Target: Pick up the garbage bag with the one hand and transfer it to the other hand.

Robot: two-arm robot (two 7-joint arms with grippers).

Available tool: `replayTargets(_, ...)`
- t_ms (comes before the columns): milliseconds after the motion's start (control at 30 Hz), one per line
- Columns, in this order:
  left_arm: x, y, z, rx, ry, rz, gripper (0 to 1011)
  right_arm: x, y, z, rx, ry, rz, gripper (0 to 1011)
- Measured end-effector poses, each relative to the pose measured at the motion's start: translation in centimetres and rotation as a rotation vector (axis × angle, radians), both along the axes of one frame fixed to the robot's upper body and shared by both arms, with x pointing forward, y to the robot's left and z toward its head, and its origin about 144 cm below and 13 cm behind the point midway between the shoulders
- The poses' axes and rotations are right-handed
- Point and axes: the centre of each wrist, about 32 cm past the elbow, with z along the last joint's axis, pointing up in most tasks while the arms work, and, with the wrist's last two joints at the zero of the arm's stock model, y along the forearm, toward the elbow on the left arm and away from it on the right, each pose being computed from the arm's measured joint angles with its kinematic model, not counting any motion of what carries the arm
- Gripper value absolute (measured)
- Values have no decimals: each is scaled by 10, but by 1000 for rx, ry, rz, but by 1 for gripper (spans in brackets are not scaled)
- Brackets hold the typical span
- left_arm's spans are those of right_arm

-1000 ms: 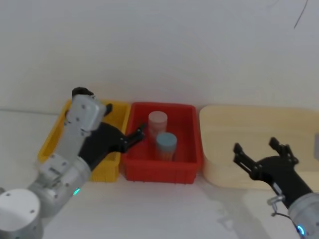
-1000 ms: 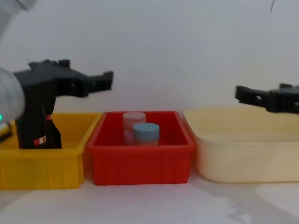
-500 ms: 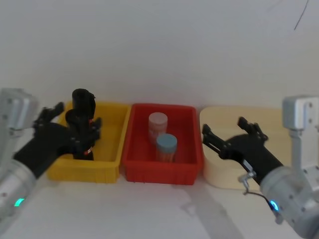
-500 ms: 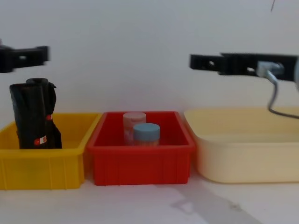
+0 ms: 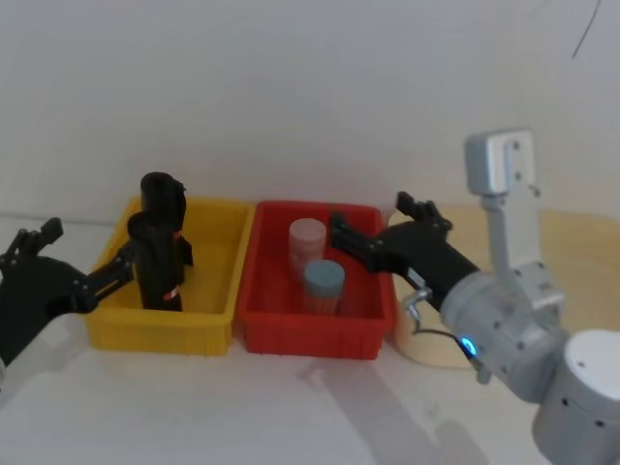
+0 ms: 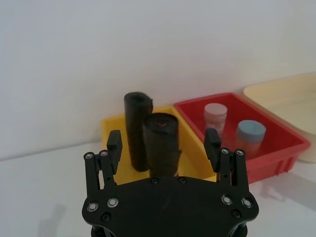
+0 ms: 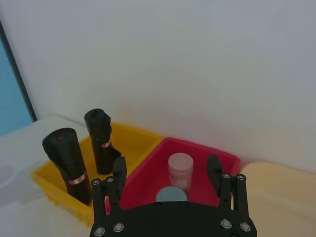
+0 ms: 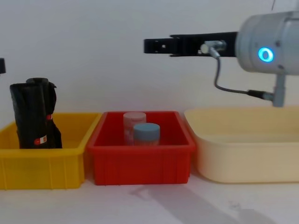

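Standing in the yellow bin (image 5: 165, 329), garbage bag (image 5: 157, 266), left gripper (image 5: 89, 242) just beside

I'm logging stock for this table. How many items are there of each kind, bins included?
Black rolls: 2, the garbage bag and the lumpy roll
Jars: 2, the pale-lidded jar and the blue-lidded jar
Bins: 3, the yellow bin, the red bin, the cream bin
Total: 7
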Motion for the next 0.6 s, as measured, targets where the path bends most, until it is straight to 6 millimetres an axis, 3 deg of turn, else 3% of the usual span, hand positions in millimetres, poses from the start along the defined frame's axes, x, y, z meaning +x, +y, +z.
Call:
replayTargets(267, 15, 8, -7, -12, 20, 13, 1001, 14, 14, 3, -19, 10, 36, 1001)
replayTargets(600, 51, 10, -19, -30, 58, -17, 1001, 29, 23, 1, -42, 28, 62, 1001)
